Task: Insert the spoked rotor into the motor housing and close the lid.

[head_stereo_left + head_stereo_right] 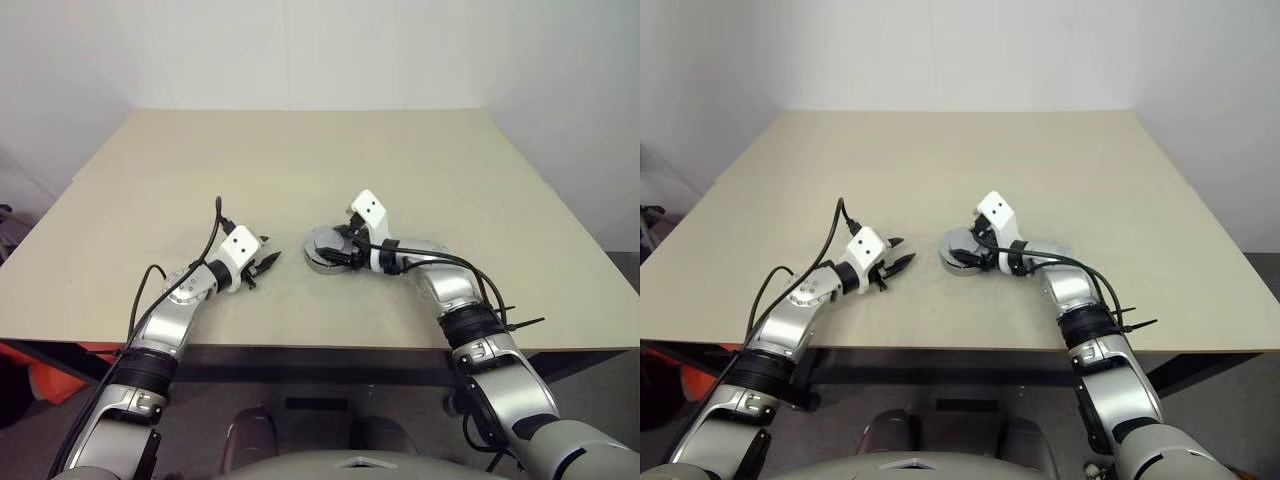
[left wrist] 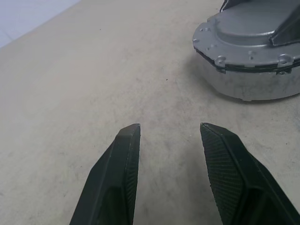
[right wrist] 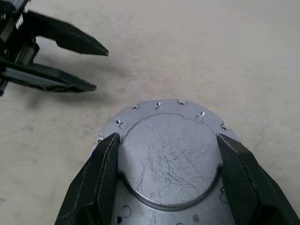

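Right wrist view: right gripper [image 3: 166, 164] straddling raised centre of lid [image 3: 169, 157], fingers against its sides, lid seated on motor housing [image 2: 251, 84], near table [image 1: 300, 170] front edge, mid-width, left gripper [image 2: 169, 136] just beside, half open, empty.

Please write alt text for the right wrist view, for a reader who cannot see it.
The right claw straddles the raised centre of the grey lid, which sits on the motor housing on the beige table, one black finger at each side. Beyond it, the left claw hovers open and empty.
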Robot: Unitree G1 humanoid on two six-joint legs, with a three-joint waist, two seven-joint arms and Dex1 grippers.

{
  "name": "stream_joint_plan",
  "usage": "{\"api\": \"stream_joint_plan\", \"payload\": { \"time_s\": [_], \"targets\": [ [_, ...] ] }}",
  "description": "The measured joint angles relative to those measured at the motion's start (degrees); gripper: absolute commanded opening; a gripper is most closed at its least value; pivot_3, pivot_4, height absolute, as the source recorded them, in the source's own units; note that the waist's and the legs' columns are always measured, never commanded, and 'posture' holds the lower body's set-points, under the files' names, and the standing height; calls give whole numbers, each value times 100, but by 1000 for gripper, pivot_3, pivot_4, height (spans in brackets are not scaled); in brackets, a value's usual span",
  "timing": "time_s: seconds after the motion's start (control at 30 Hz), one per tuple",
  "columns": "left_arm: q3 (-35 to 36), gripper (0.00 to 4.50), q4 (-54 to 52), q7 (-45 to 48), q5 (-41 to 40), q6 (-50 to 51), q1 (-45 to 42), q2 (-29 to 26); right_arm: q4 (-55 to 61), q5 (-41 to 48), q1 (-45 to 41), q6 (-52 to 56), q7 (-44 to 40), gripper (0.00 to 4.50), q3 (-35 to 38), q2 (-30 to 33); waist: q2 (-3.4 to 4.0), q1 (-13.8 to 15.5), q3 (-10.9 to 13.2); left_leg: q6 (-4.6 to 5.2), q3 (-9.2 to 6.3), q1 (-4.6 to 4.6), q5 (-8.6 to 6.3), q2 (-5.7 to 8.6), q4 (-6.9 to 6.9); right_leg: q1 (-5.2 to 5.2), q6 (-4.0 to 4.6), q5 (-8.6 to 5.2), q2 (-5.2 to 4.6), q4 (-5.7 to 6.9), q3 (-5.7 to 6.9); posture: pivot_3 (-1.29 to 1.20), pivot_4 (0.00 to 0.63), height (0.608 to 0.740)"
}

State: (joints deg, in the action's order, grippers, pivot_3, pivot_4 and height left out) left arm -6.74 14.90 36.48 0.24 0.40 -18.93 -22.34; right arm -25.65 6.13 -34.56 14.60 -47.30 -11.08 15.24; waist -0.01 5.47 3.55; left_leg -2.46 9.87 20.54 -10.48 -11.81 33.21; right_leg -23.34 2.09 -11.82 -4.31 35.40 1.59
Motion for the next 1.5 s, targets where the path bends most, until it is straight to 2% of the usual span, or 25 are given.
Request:
{"api": "stream_joint_plan", "payload": {
  "time_s": [0.43,0.6,0.73,1.03,1.17,1.5],
  "targets": [
    [0,2138,-3,-1,7,1,10,0,-67,-190,4,-211,90,3114,-82,13,0,0,0,-1,0,-10,0,0,0,7,-2,-1,0,-1,-1,0,0,740],
    [0,2138,-4,-1,7,2,54,0,-92,-204,-4,-236,107,3114,-99,14,-1,0,0,-1,0,-15,1,0,0,13,-27,-15,0,-1,-1,0,0,740],
    [0,2138,-5,-2,6,5,64,1,-63,-203,-3,-207,-29,3114,-141,73,-1,5,0,1,0,-14,-1,1,0,13,-2,-1,-1,-2,-1,0,0,740],
    [2,2138,-9,-5,-19,92,63,111,61,-326,-8,-161,-85,3114,-317,162,-2,3,-4,17,1,-19,-11,1,-3,26,-3,-2,-1,-21,-1,0,0,740],
    [2,2138,-14,-5,-19,122,63,112,103,-395,3,-150,-86,3114,-362,191,-1,6,-11,22,1,-45,-15,2,-10,60,-35,-20,-2,-38,-1,0,0,740],
    [2,2138,-14,-52,-17,138,63,127,174,-358,-5,42,-148,3114,-313,201,0,7,-20,38,2,-44,-27,3,-13,69,-10,-6,-2,-56,0,0,0,740]
  ]
}}
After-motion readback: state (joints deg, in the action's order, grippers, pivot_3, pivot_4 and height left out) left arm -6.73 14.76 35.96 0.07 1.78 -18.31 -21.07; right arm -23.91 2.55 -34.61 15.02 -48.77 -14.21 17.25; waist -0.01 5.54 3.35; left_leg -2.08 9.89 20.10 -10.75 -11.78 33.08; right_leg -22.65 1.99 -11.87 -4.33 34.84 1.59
